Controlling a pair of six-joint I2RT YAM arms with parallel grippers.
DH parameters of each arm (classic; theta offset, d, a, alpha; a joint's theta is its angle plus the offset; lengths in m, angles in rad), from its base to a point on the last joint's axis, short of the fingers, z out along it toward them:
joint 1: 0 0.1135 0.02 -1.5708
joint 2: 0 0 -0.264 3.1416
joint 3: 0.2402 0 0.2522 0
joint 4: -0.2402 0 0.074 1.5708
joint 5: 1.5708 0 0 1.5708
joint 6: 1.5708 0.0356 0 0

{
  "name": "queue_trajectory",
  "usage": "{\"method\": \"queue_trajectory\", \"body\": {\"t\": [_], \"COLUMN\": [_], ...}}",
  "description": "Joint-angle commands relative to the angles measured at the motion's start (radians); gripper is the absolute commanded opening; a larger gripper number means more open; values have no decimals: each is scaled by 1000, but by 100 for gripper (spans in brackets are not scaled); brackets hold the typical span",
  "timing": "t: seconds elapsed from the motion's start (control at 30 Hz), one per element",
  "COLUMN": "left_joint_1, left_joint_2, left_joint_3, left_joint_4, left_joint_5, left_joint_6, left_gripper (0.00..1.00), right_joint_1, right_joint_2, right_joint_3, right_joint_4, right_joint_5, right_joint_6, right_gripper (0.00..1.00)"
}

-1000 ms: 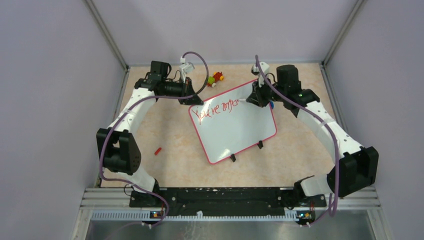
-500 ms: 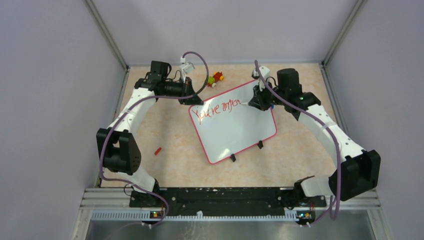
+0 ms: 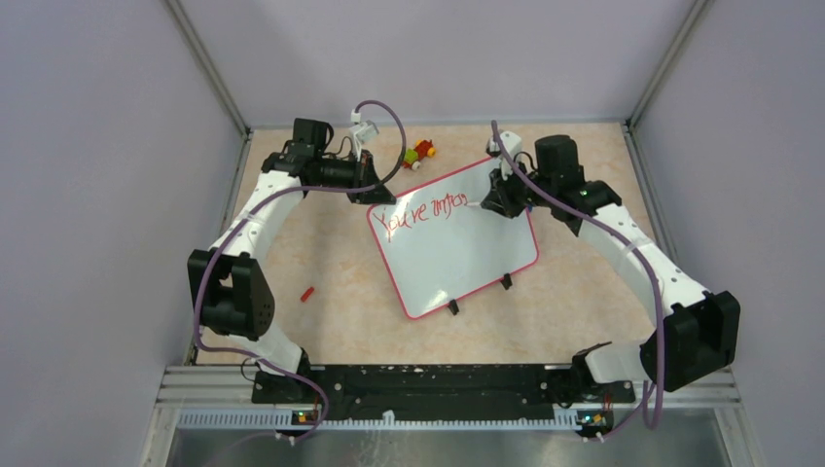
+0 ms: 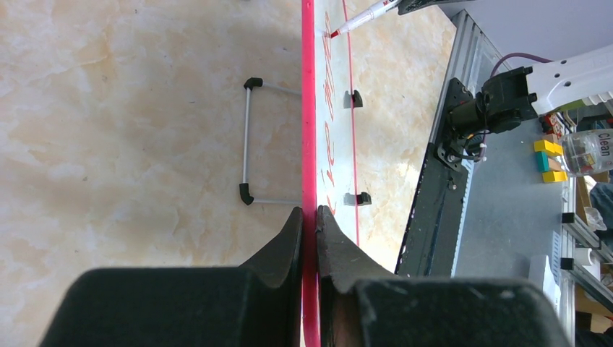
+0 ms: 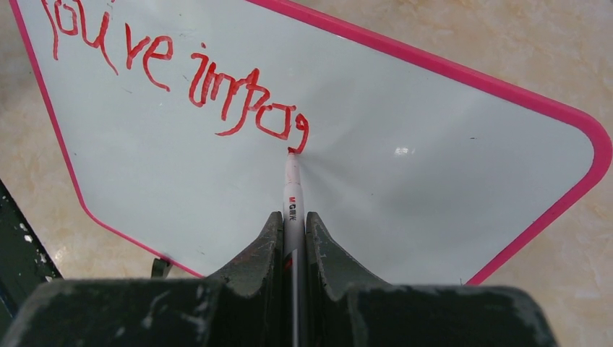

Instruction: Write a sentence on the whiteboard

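The whiteboard (image 3: 457, 258), white with a pink-red rim, lies tilted on the table, its two black clips (image 3: 453, 307) on the near edge. The sentence (image 3: 423, 212) in red reads "You're impo" plus a partial letter, also in the right wrist view (image 5: 173, 79). My left gripper (image 3: 375, 195) is shut on the board's rim at its far left corner (image 4: 309, 213). My right gripper (image 3: 496, 199) is shut on a white red-tipped marker (image 5: 293, 188), whose tip touches the board at the end of the last stroke. The marker also shows in the left wrist view (image 4: 361, 16).
A small colourful toy (image 3: 420, 152) lies beyond the board near the back wall. A small red piece (image 3: 307, 292) lies on the table left of the board. A wire stand (image 4: 249, 141) sticks out behind the board. Purple walls enclose three sides.
My right gripper has shifted slightly toward the near edge with the marker, and the red lettering has grown by a stroke or two. The left arm and the board have not moved.
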State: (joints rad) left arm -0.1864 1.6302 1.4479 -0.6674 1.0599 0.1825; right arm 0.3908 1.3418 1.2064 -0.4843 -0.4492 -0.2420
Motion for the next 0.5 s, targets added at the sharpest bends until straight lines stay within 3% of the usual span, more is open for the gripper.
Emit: {"method": "queue_trajectory", "body": {"t": [0.0, 0.47], "left_joint_1": [-19, -19], "left_joint_2": [7, 8], "left_joint_3": [16, 16], "left_joint_4": [-20, -18], "left_joint_5": [20, 19], "left_joint_6": [20, 20], "left_gripper": [0, 0], "right_joint_1": [4, -26], "right_joint_2": [9, -6], "right_joint_3": [65, 81], "right_joint_4": [38, 23], "right_joint_5": [53, 35], "right_joint_6": [-3, -10], "right_gripper": [0, 0]}}
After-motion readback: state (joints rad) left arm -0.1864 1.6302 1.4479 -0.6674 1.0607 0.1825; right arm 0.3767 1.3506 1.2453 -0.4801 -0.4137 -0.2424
